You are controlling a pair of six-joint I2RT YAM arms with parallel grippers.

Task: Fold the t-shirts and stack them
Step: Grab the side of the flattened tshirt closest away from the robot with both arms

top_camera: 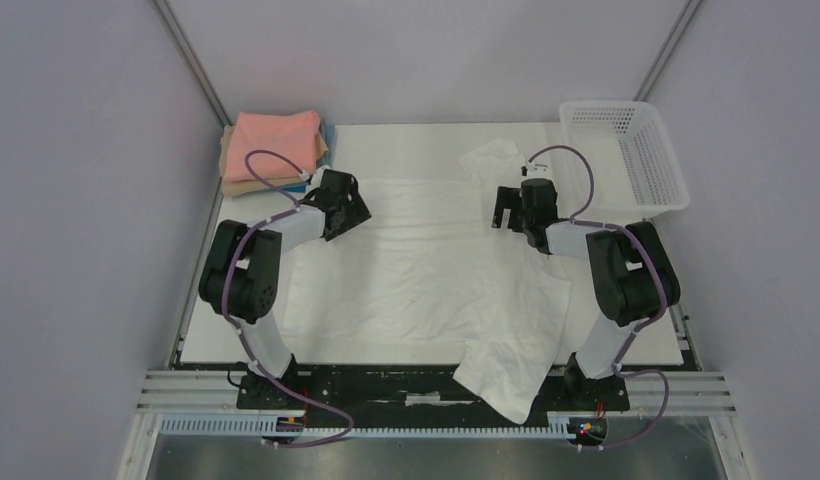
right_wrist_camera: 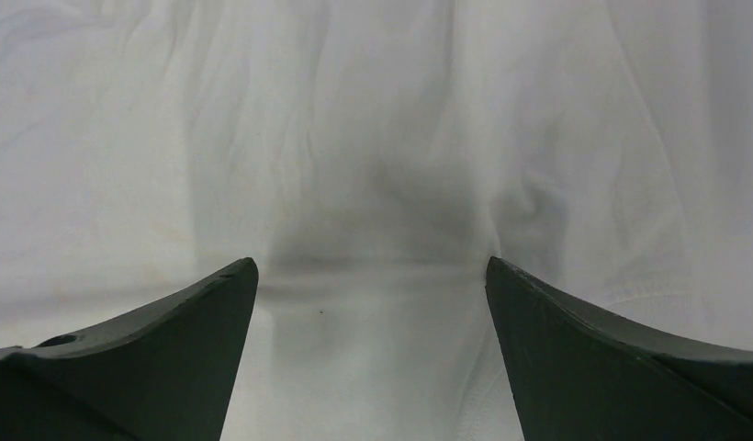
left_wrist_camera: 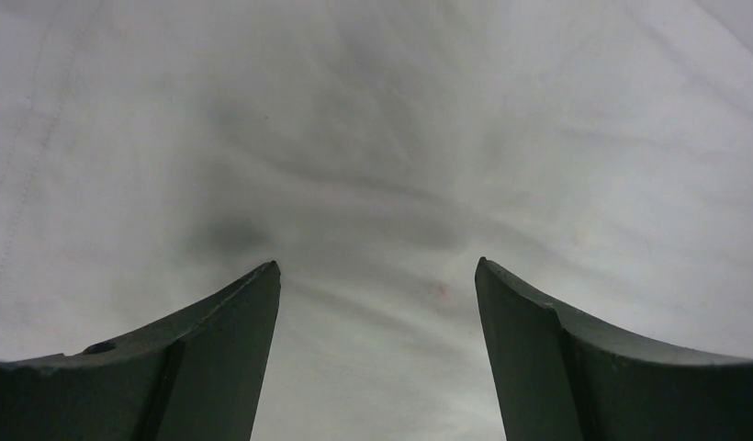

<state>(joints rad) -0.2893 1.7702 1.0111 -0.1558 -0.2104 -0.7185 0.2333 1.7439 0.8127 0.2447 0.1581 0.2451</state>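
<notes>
The white t-shirt [top_camera: 426,265] lies spread over the table, wrinkly, with one part hanging over the near edge [top_camera: 506,375] and a sleeve bunched at the far side [top_camera: 491,158]. My left gripper [top_camera: 351,212] is open, low over the shirt's far left part; the left wrist view shows only white cloth [left_wrist_camera: 373,184] between its spread fingers [left_wrist_camera: 235,349]. My right gripper [top_camera: 508,212] is open over the shirt's far right part, close above the cloth [right_wrist_camera: 373,184]. A folded stack with the salmon-pink t-shirt [top_camera: 276,140] on top of tan and blue ones sits at the far left corner.
A white plastic mesh basket [top_camera: 626,150] stands at the far right corner. The table's white surface [top_camera: 406,135] shows behind the shirt. Purple cables loop over both arms.
</notes>
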